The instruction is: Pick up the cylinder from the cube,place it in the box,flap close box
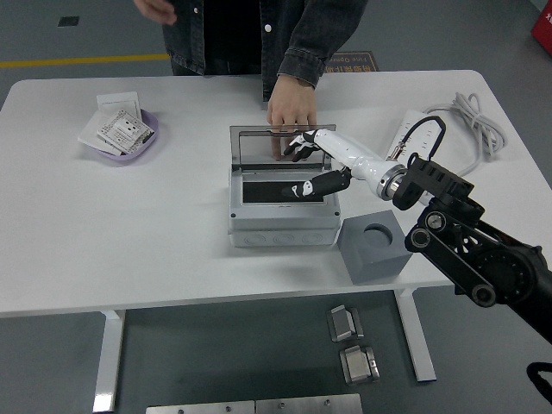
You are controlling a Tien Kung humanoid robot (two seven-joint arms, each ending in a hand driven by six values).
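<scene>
Your right hand (312, 164) hovers over the open grey box (283, 211), fingers spread, holding nothing; the cylinder is not visible, presumably inside the dark box interior, and the grey cube (373, 249) beside the box shows an empty socket. For the closing step, reach behind the upright lid (280, 143), which a person's hand (291, 110) steadies; push it forward evenly, keeping your fingertips clear of the rim. No legible writing; cards in the purple tray (122, 143) too small to read.
</scene>
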